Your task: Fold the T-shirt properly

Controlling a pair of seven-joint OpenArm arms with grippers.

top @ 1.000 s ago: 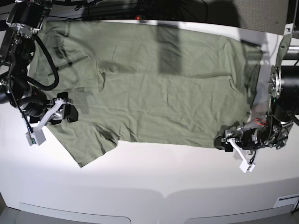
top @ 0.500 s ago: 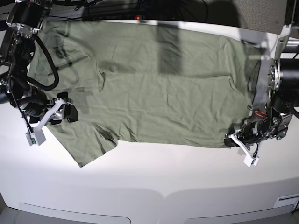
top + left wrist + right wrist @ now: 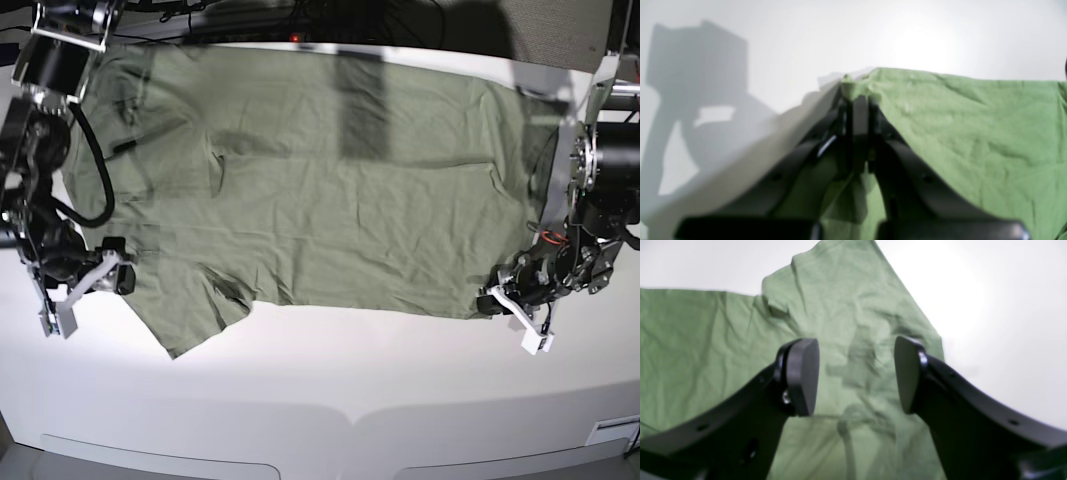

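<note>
The olive-green T-shirt (image 3: 330,190) lies spread flat on the white table (image 3: 320,390), its sleeves at the base view's left and its hem at the right. My left gripper (image 3: 496,300) is at the hem's near corner. In the left wrist view that gripper (image 3: 857,103) is shut, with a small fold of the shirt's corner (image 3: 853,88) pinched between the fingertips. My right gripper (image 3: 124,279) is at the outer edge of the near sleeve (image 3: 190,310). In the right wrist view it (image 3: 856,373) stands open just above the wrinkled sleeve cloth (image 3: 853,323), holding nothing.
Both arm bases flank the shirt at the left (image 3: 45,60) and right (image 3: 610,180) table edges. Dark cables and a small red light (image 3: 295,38) run along the back. A dark shadow band (image 3: 360,100) crosses the shirt's upper middle.
My left gripper closed on the hem corner and shifted slightly right. My right gripper moved toward the table's front, from over the sleeve to its outer edge, staying open.
</note>
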